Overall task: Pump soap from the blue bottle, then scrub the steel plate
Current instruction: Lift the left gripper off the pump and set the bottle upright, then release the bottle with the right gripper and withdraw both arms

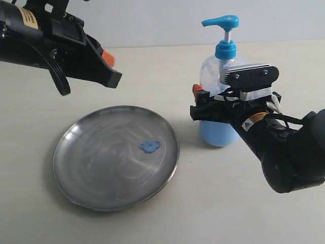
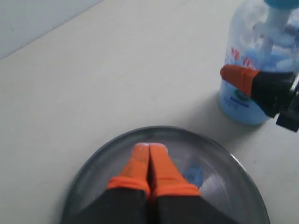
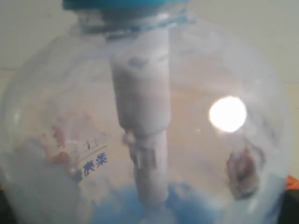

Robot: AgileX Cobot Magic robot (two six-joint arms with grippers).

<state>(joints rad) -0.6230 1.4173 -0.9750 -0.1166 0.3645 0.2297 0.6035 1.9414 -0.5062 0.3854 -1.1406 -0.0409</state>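
The steel plate lies left of centre, streaked with swirl marks, and a small blob of light blue soap sits on its right half. To its right the blue bottle stands upright, pump head up and pointing toward the plate. My right gripper is shut on the bottle's body, one orange fingertip showing at its side. The bottle fills the right wrist view. My left gripper hangs above the plate's far side, its orange fingertips pressed together, empty. The soap shows beside them.
The plate and the bottle rest on a pale tabletop. A light wall runs along its far edge. The black right arm stretches in from the right, near the front.
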